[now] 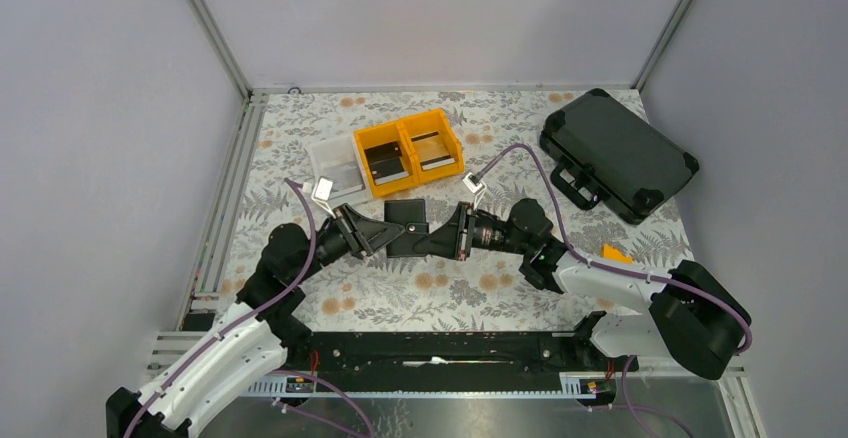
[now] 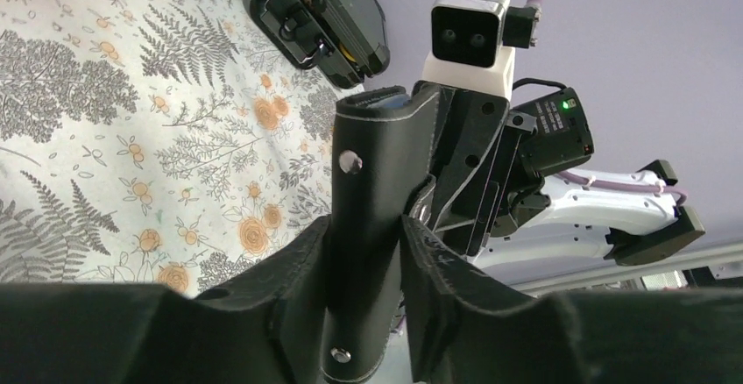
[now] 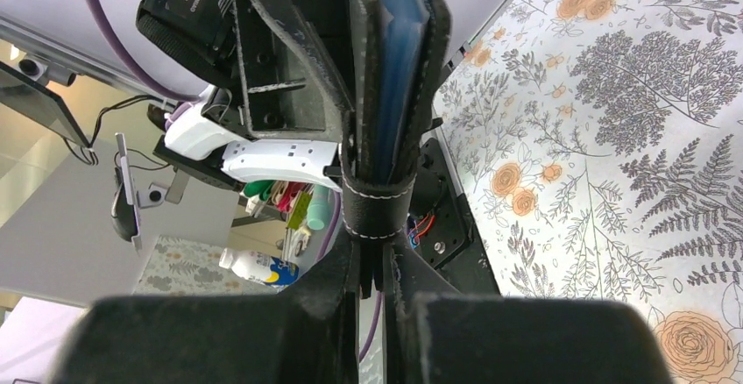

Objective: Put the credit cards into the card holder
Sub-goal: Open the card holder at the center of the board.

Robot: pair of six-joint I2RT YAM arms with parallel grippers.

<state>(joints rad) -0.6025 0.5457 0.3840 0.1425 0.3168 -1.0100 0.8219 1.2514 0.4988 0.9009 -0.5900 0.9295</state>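
Both sets of fingers have the card holder [image 2: 372, 191] at once, up off the surface [image 1: 480, 293] in the middle, just in front of the yellow bins [image 1: 366, 144]. From where I stand the left fingers [image 2: 280, 292] sit half-closed with the whole folded holder pressed between them, touching it on both sides. The right fingers [image 3: 331, 301] are pinched together on the snap strap at the opposite side. The holder is held flat between the two arms, barely parted, with a sliver of light-blue pocket showing in the right wrist view.

The credit cards [image 1: 388, 168] lie flat in the yellow bins, well apart from either arm. Whether any card already sits in a pocket I cannot tell.

I'd judge the holder light and floppy, with soft flaps that bend at the fold. It wants the snap strap pulled open first, then the flaps parted to bare the pockets. The cards look stiff, thin and slick. Lying flat on a bin floor they give little to grab, so an edge tipped up against the bin wall seems the best purchase.
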